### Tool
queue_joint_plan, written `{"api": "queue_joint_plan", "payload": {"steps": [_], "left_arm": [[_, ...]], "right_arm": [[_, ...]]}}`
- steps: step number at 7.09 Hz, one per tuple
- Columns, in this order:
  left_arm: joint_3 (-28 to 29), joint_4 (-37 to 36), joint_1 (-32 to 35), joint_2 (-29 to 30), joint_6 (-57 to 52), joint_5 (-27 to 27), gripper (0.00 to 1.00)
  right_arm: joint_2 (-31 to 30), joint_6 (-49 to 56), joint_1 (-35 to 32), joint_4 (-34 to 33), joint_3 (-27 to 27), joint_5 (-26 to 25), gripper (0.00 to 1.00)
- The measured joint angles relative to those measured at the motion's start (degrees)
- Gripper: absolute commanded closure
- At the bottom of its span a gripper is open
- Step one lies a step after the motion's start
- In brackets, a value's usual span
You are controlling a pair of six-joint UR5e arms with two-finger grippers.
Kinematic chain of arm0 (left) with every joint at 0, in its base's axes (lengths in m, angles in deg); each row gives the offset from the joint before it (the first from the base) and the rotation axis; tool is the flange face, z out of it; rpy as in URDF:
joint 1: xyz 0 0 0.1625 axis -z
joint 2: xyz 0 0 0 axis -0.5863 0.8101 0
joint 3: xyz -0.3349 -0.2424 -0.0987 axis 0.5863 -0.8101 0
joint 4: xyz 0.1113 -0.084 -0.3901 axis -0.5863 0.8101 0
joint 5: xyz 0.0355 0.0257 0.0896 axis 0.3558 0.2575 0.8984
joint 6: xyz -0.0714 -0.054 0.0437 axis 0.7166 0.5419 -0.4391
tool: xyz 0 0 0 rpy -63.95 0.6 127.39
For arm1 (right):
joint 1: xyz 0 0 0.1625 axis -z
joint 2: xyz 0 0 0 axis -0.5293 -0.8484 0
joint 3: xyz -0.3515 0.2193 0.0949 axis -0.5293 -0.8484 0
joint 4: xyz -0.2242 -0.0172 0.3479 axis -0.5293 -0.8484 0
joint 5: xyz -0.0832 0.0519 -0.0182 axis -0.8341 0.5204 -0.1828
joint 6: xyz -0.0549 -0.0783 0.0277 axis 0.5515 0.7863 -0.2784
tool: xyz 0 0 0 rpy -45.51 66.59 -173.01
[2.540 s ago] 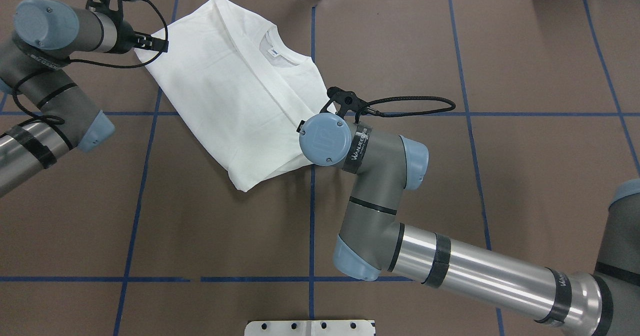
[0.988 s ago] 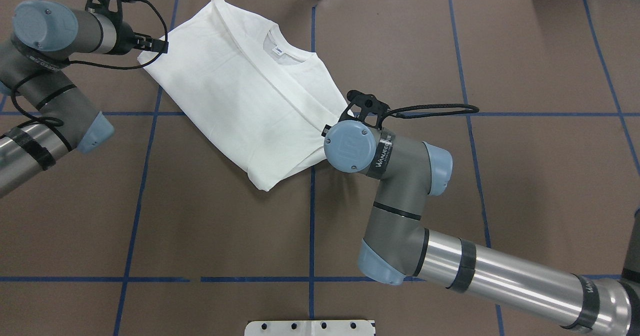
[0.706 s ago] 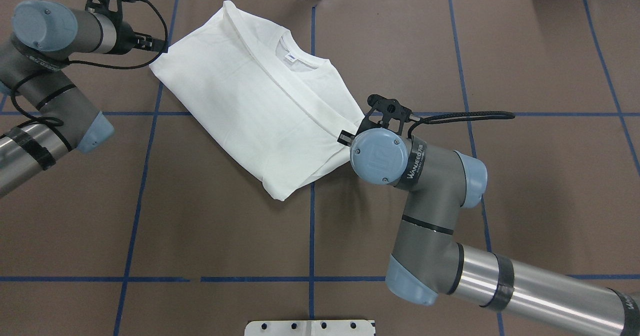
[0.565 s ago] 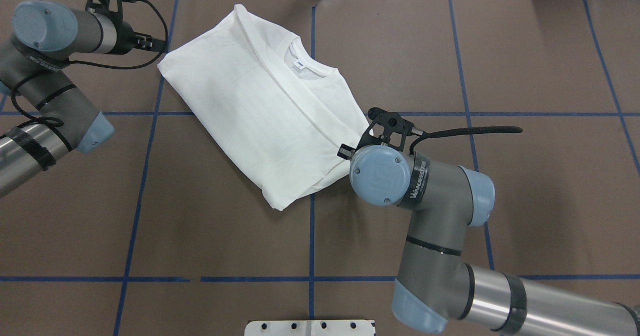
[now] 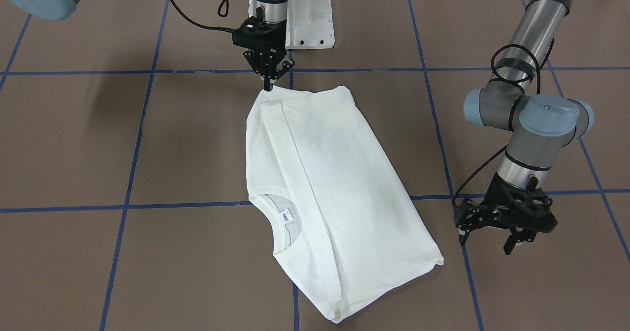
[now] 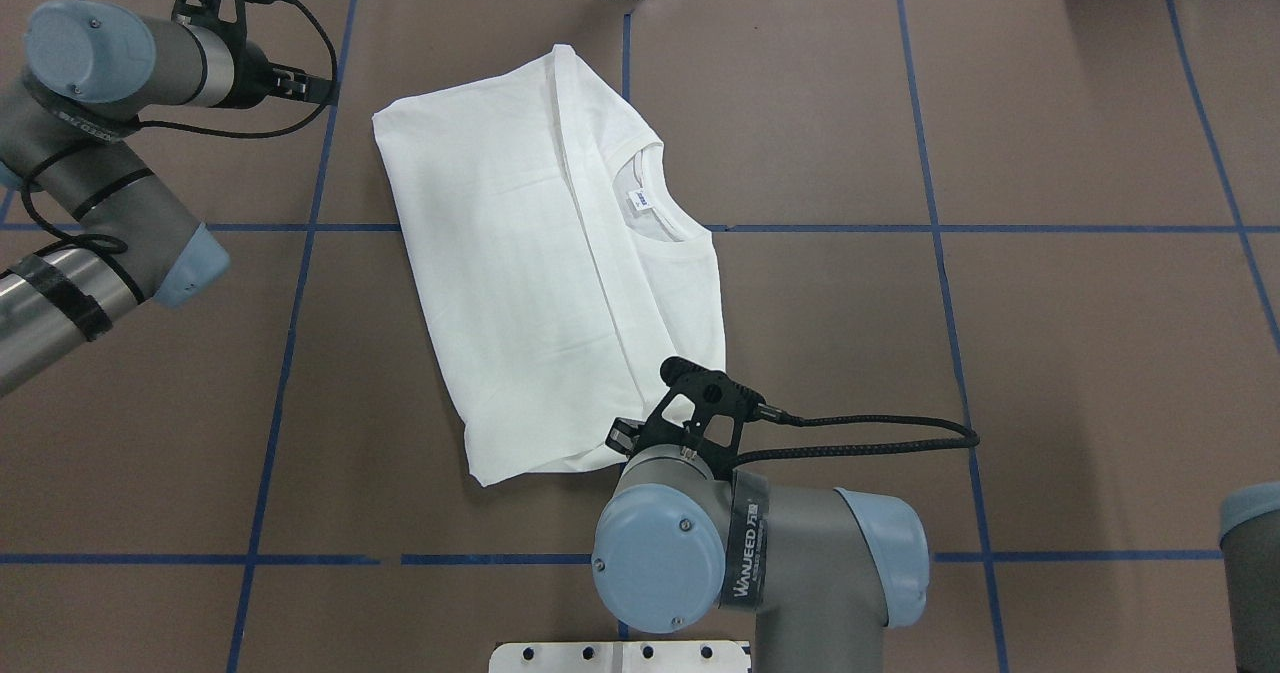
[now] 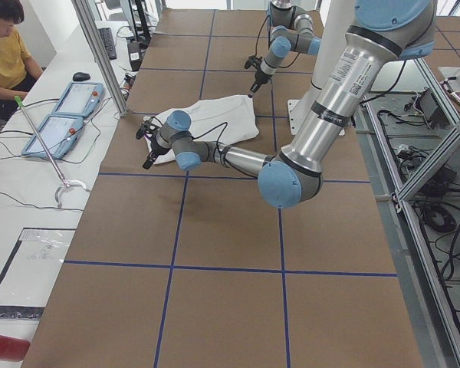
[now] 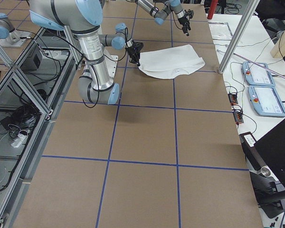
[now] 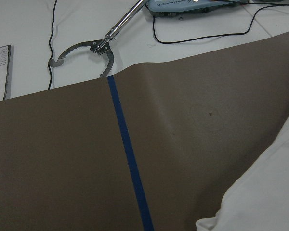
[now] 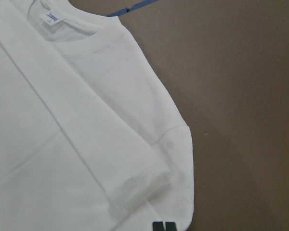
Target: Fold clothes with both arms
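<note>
My right gripper [image 5: 268,81] appears clamped on one corner of the folded shirt [image 5: 339,183], which lies at the middle of the table [image 5: 98,139]. My left gripper [image 5: 486,241] hangs spread and empty beside it. Any one-sided pull risks dragging the fold apart.

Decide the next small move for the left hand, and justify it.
Probably slide the left hand over to the nearest corner of the shirt and pinch it: it hangs open beside the cloth, while the right hand pinches the opposite end.
</note>
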Motion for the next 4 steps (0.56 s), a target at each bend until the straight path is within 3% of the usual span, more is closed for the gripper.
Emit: {"api": "queue_joint_plan", "payload": {"steps": [2,4], "left_arm": [[-0.60,-0.06,0.00,0.00,1.01,-0.40,0.00],[-1.09,-0.11,-0.03,0.00,1.27,-1.80,0.00]], "right_arm": [[0.25,2.27,0.48,-0.49,0.06,-0.93,0.00],[0.17,11.52,-4.09,0.92,0.43,0.38,0.00]]}}
